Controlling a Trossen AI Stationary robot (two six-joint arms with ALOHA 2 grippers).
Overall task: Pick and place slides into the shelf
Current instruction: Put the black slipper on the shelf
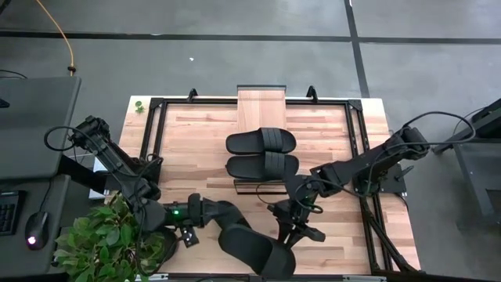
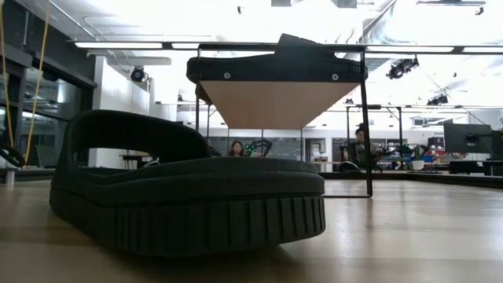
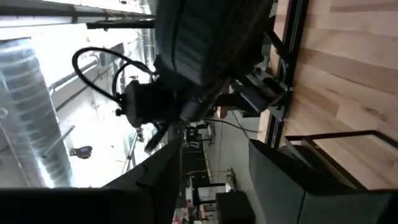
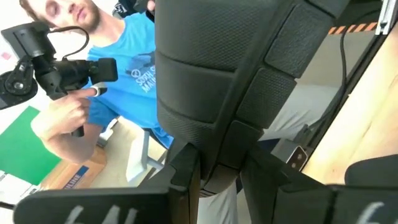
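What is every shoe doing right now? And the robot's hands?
Two slides: lying side by side on the shelf.
Third slide: lifted, pinched in the right gripper.
Fourth slide: flat on the table.
Left gripper: open, empty.
Right gripper: shut on the third slide.

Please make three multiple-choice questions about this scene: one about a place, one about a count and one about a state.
1. Where do the two slides side by side lie?
A. on the shelf's top
B. mid-table, before the shelf
C. on the floor

2. How many slides does the high view show?
A. one
B. three
C. five

3. The right gripper is:
A. open and empty
B. shut on a slide
C. out of view

Key: 1 A, the pair rests on the shelf. 2 B, that pair plus a third slide. 3 B, the right gripper clamps it.
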